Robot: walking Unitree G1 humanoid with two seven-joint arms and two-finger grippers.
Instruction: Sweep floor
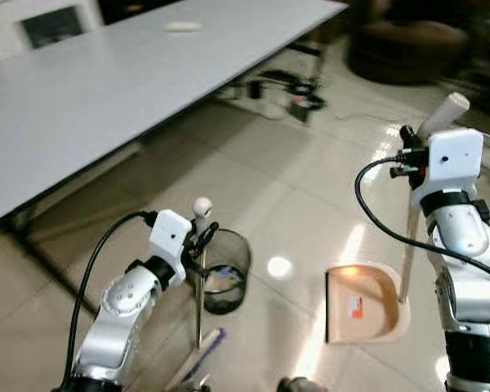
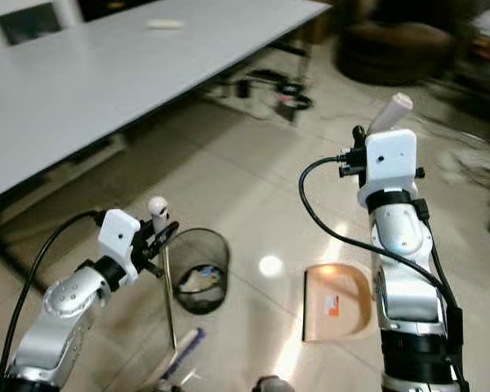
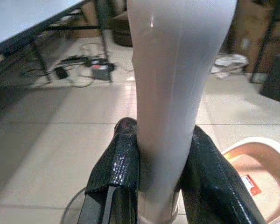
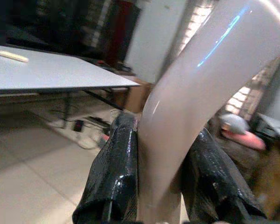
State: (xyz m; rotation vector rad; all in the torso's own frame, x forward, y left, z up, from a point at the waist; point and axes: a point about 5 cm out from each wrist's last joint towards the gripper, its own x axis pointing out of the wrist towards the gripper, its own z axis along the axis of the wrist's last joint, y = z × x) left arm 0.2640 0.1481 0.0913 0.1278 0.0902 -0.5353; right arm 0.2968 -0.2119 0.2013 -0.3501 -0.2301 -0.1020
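- Two arms up, each with a tool clamped; I'm looking down at a glossy tiled floor point(image 1: 278, 204).
- Left gripper point(image 1: 198, 242) is closed around the broom handle point(image 1: 199, 286), near-left of the scene. In my left wrist view both black fingers point(image 3: 119, 172) press on the pale handle from either side.
- Broom handle stands roughly upright, rounded white cap point(image 1: 202, 206) on top just above the gripper. Broom head point(image 2: 180, 355) with a blue strip lies on the floor at the near edge, partly cut off.
- Right gripper point(image 1: 415, 159) is closed on the dustpan handle point(image 1: 408, 245), on the right. Right wrist view shows fingers point(image 4: 114, 172) squeezing the pale handle, tip of the handle point(image 1: 445, 113) pokes up past the wrist at a tilt.
- Dustpan point(image 1: 363, 304) is orange-beige, sitting on the floor at the near right, mouth facing left, small red-and-white label point(image 1: 355, 306) inside it.
- Black mesh wastebasket point(image 1: 224, 269) stands on the floor between broom and dustpan, just beside the broom handle, some paper scraps inside.
- Long grey table point(image 1: 106, 90) fills the far left, a small pale object point(image 1: 182, 27) on it, too blurry for me to name.
- Cables and a power strip point(image 1: 298, 102) lie on the floor at the far end of the table.
- Dark round seat point(image 1: 408, 45) sits far right, blurred.
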